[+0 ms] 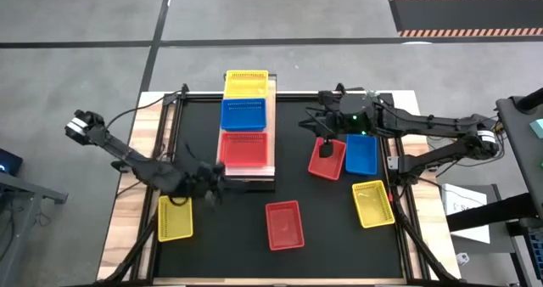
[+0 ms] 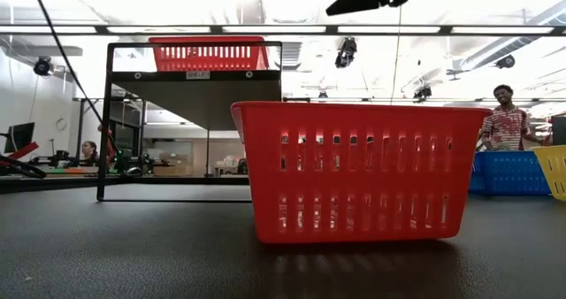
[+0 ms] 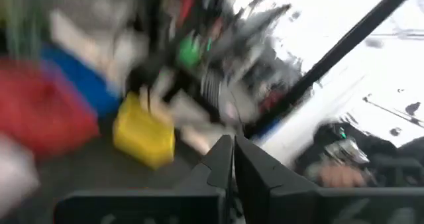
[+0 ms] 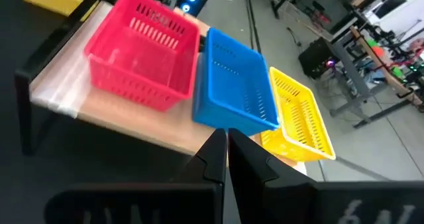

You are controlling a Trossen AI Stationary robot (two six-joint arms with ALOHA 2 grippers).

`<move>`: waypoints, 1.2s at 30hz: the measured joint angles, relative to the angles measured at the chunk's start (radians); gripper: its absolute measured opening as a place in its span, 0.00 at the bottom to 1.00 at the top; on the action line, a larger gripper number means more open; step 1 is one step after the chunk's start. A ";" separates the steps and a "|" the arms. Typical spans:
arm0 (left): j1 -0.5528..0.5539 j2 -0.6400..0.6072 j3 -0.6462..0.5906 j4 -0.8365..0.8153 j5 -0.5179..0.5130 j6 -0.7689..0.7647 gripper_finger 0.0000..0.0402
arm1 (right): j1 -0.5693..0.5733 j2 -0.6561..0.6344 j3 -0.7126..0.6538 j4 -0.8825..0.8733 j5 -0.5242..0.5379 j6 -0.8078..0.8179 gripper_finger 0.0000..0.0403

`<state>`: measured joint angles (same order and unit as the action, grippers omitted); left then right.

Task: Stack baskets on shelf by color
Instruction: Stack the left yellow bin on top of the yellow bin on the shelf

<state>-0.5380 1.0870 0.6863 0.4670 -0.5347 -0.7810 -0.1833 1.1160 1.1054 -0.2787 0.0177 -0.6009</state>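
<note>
The shelf [image 1: 249, 170] stands on the black worktop [image 1: 246, 236], left of centre, running from the far edge toward the middle. Its plank top carries three baskets in a row: a yellow basket [image 1: 246, 84] at the far end, a blue basket [image 1: 243, 114] in the middle, a red basket [image 1: 244, 149] at the near end. The right wrist view confirms this order, each basket touching or just beside the next.

Five baskets lie loose on the worktop. A second yellow basket [image 1: 175, 217] sits near the left edge toward the near-left corner. A second red basket [image 1: 284, 224] sits near the middle, toward the near edge; in the low view it fills the foreground. A third red basket [image 1: 327, 159] and a second blue basket [image 1: 361, 154] lie side by side right of centre, touching or nearly so. A third yellow basket [image 1: 372, 204] lies near the right edge.

The left tool [image 1: 219, 178] is raised high near the shelf's near end, holding nothing, its fingers pressed together in its wrist view; that view is blurred, so this reading is likely, not certain. The right tool [image 1: 325, 139] hangs over the far rim of the third red basket, fingers together, empty.
</note>
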 joint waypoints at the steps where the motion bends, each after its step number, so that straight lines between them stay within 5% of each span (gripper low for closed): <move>1: -0.021 0.007 0.004 -0.063 0.002 -0.099 0.00 | 0.000 -0.002 -0.006 0.000 0.000 -0.005 0.02; 8: -0.138 0.029 0.105 -0.766 0.043 -0.978 0.00 | 0.000 -0.012 -0.028 -0.025 0.000 -0.016 0.02; 13: -0.153 0.080 0.212 -1.104 0.417 -1.306 0.00 | 0.000 -0.011 -0.021 -0.075 0.000 -0.002 0.02; 19: -0.151 0.161 0.275 -1.318 0.475 -1.343 0.00 | 0.000 -0.009 -0.021 -0.085 0.001 0.025 0.02; 23: -0.152 0.215 0.258 -1.315 0.497 -1.308 0.00 | 0.000 -0.008 -0.022 -0.087 0.001 0.025 0.02; 26: -0.151 0.235 0.239 -1.326 0.605 -1.300 0.03 | 0.000 -0.008 -0.022 -0.087 0.001 0.030 0.02; 36: -0.170 0.220 0.240 -1.524 0.643 -1.281 0.36 | 0.000 -0.002 -0.022 -0.090 0.001 0.032 0.02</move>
<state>-0.7078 1.3074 0.9264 -1.0571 0.1079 -2.0621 -0.1837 1.1141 1.0832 -0.3684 0.0185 -0.5690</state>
